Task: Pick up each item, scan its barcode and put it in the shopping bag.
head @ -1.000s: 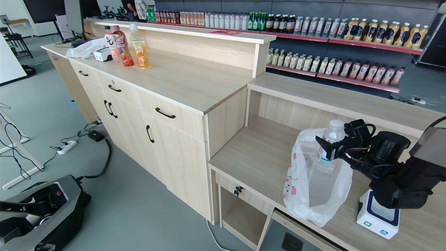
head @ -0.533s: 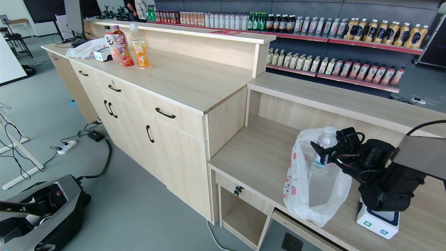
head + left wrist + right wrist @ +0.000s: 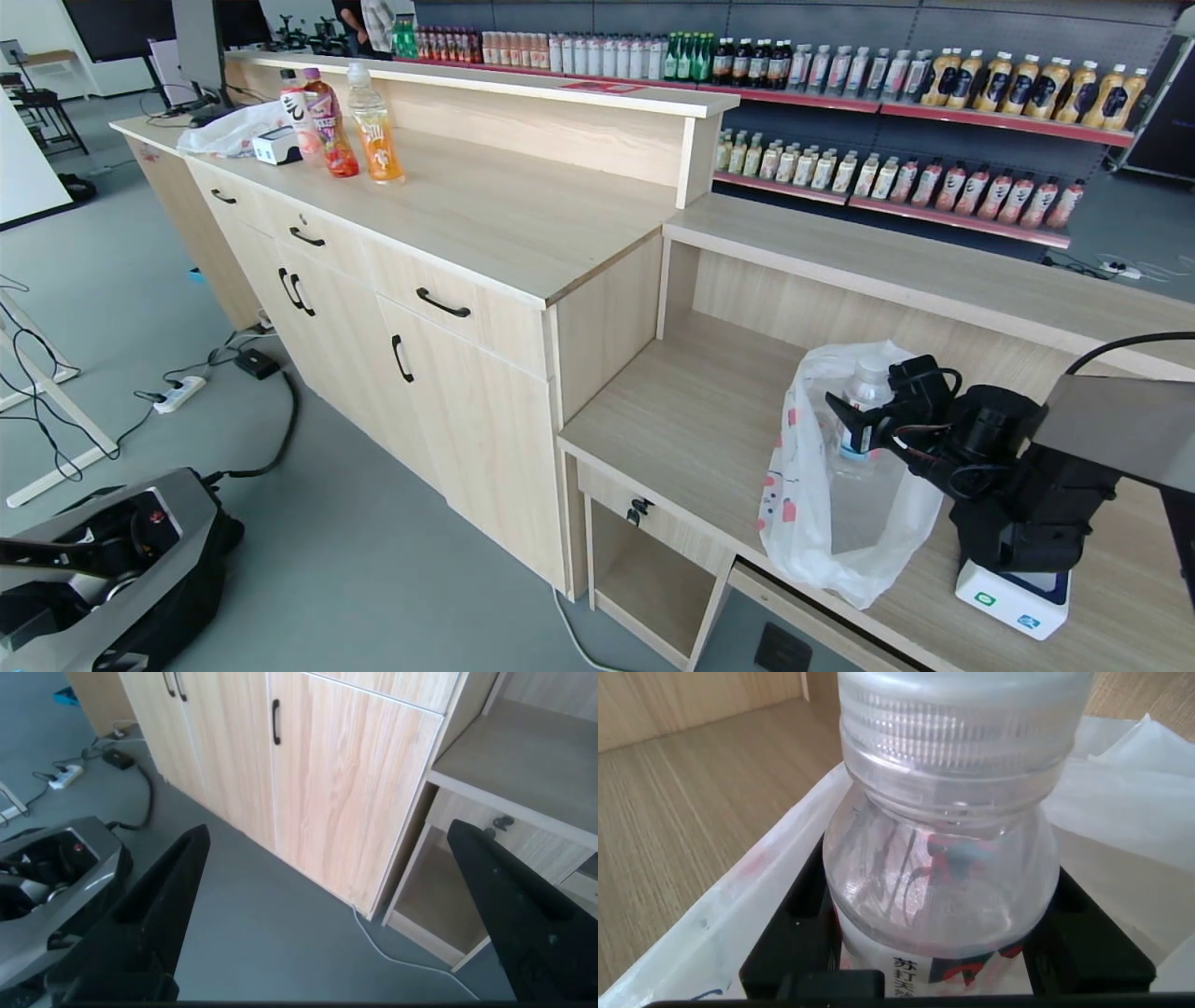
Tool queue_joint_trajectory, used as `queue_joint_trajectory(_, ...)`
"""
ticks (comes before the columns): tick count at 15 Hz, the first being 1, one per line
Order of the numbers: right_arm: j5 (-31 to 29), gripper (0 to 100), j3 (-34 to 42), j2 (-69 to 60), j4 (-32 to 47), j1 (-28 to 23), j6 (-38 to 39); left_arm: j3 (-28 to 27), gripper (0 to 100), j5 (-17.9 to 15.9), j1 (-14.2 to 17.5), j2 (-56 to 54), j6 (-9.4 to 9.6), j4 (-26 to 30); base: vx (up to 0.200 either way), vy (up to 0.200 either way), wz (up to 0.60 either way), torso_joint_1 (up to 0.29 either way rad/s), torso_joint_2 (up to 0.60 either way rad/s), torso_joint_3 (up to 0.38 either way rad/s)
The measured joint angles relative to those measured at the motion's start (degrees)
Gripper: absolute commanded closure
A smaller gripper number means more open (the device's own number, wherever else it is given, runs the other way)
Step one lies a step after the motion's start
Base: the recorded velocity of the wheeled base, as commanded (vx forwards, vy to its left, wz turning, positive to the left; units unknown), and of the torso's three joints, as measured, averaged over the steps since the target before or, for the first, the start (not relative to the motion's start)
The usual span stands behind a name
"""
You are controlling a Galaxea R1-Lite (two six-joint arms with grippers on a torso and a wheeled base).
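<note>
In the mouth of the shopping bag (image 3: pixel 812 523) on the lower tabletop (image 3: pixel 672 429): clear water bottle (image 3: pixel 866 387), white cap, upright, right claw (image 3: pixel 857 425) clamped on its shoulder. Bag sits at the tabletop's front edge. Bare wood to its left, scanner (image 3: pixel 1013 597) near its right. Left claw (image 3: pixel 327 915) fingers apart, over the floor.

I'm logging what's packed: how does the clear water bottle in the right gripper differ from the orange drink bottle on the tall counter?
The clear plastic water bottle is colourless; the orange drink bottle is orange-filled. The water bottle is clamped in the right gripper, partly inside the white plastic shopping bag; the orange one stands free on the tall wooden counter beside two other bottles. Both are upright and capped.
</note>
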Motion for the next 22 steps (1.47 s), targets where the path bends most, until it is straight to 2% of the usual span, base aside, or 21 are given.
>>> queue_joint_trajectory(22, 0.02, 100, 1.72, 1.6, 0.02, -0.76, -1.17, 0.0, 0, 0.0, 0.02, 0.0, 0.0, 0.0, 0.0, 0.0, 0.0, 0.0, 0.0, 0.0)
